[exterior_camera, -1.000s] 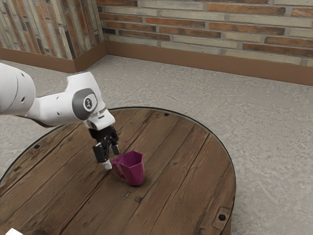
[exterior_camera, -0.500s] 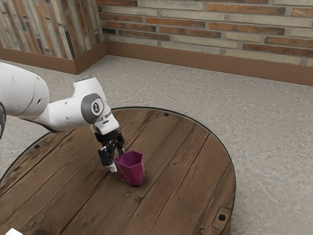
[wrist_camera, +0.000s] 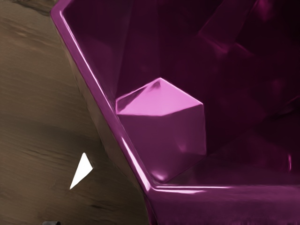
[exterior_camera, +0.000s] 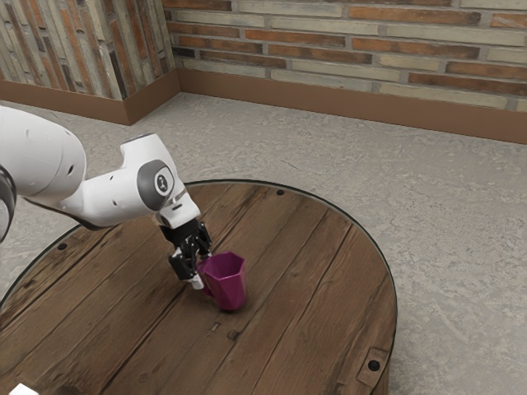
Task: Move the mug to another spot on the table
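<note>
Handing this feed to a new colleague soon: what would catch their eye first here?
First, the magenta faceted mug, upright near the middle of the round, dark wooden table. Next, the white arm, which reaches in from the exterior view's left with its tip down against the mug's side. The wrist view looks into the mug's glossy inside.

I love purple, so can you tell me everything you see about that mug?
The mug is shiny magenta, plastic-looking, with flat angled sides and an angular rim. It stands upright and empty on the round wooden table, near the middle. The black gripper is close at its rim, on the exterior view's left side.
</note>
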### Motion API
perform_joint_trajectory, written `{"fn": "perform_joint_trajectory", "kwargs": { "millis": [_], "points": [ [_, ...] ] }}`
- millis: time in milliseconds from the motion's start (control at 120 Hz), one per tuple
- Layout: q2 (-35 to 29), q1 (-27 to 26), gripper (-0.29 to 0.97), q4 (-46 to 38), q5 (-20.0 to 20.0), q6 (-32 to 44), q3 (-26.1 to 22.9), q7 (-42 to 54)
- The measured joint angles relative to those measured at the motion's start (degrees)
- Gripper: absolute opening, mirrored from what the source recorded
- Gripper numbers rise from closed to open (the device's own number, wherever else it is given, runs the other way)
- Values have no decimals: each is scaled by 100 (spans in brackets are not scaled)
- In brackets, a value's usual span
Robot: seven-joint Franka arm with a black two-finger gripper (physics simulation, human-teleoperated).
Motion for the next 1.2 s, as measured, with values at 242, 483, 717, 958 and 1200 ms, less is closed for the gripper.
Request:
{"fn": "perform_joint_trajectory", "kwargs": {
  "millis": [242, 483, 717, 958, 1200],
  "points": [
    [0, 5, 29, -1, -25, 30, 0, 95],
    [1, 9, 9, -7, -42, 39, 0, 160],
    [-14, 43, 5, -9, -82, 67, -1, 216],
    [-242, 168, 3, -25, -275, 92, 0, 371],
    [-613, 388, 1, -468, -932, 170, 4, 855]
  ]
}}
